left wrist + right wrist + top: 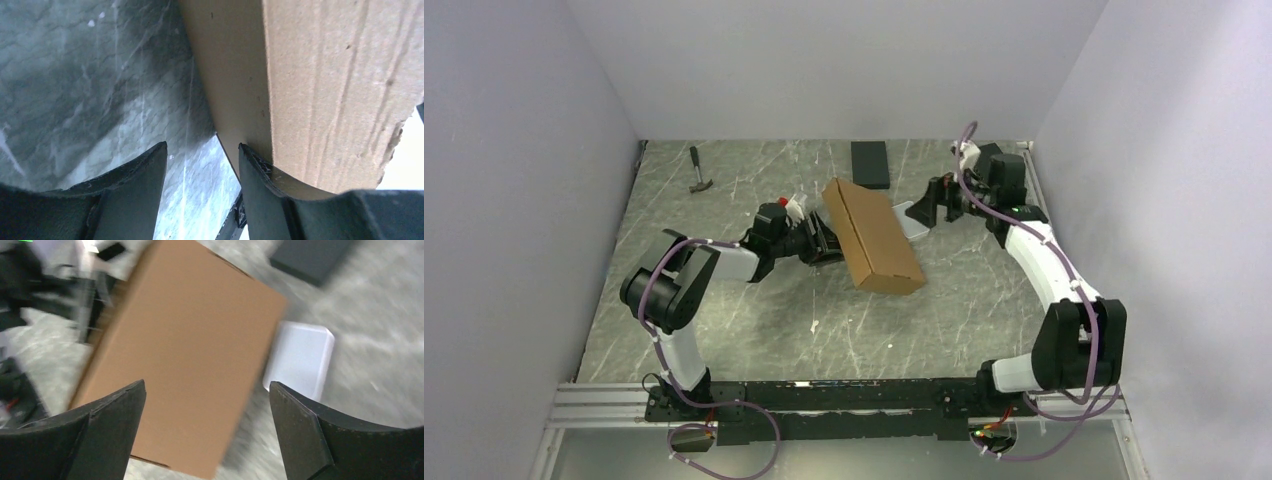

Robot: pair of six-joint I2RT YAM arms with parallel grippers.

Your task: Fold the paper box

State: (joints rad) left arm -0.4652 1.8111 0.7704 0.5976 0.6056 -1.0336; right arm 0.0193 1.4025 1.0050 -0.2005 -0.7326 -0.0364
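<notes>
The paper box [872,235] is brown cardboard, folded into a closed flat shape, lying slanted at the table's middle. My left gripper [824,243] is at its left long side, jaws open. In the left wrist view the box [325,90] lies against the outer side of the right finger [255,185]. Mostly table shows between the left gripper's [202,160] fingers. My right gripper [929,205] hovers beyond the box's far right corner, open and empty. In the right wrist view the box [185,355] lies ahead of the right gripper [207,390], blurred.
A translucent white case [911,220] lies just right of the box, also in the right wrist view [302,357]. A black slab [870,163] lies at the back, and a hammer [698,171] at the back left. Grey walls close three sides.
</notes>
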